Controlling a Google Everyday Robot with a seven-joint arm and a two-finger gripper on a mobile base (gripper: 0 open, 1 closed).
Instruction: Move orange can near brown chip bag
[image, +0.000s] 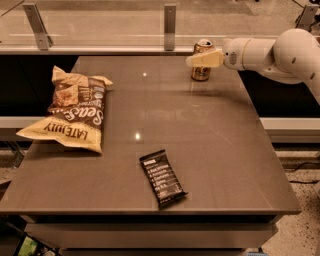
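My gripper (201, 58) is out at the far right of the table (215, 145), reaching in from the right, level with the upper part of the orange can (201, 73). The can stands upright by the far edge, and my gripper crosses in front of it. Clamped on it or loose around it, I cannot tell. The brown chip bag (75, 112) lies flat on the left side, well apart from the can. A black snack bar wrapper (162, 178) sits near the front edge, between the two and well nearer.
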